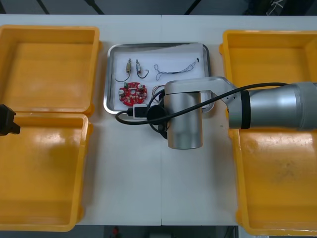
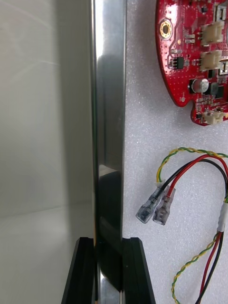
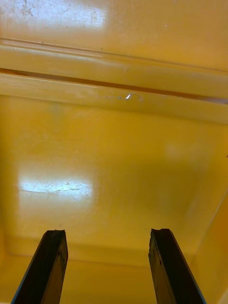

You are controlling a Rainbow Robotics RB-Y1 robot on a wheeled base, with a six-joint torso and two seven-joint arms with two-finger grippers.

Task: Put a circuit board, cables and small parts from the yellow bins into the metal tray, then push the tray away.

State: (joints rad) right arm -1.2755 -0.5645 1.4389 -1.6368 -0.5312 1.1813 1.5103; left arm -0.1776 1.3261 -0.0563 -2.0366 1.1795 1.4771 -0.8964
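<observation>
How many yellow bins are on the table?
4: far left bin, near left bin, far right bin, near right bin. None seems hidden.

Right arm (image 1: 267, 106) extended, jaws clamped, left jaws apart

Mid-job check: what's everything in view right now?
yellow bins: four, yellow, two each side.
metal tray: one, white inside, between bins.
circuit board: one, red, in tray.
small metal parts: two, silvery, in tray beyond board.
blue and white cable: one, tray's far right.
red and yellow cable: one, beside board in tray.
right tool: one, black, shut on tray's near rim.
left tool: one, black, open over left bin.
</observation>
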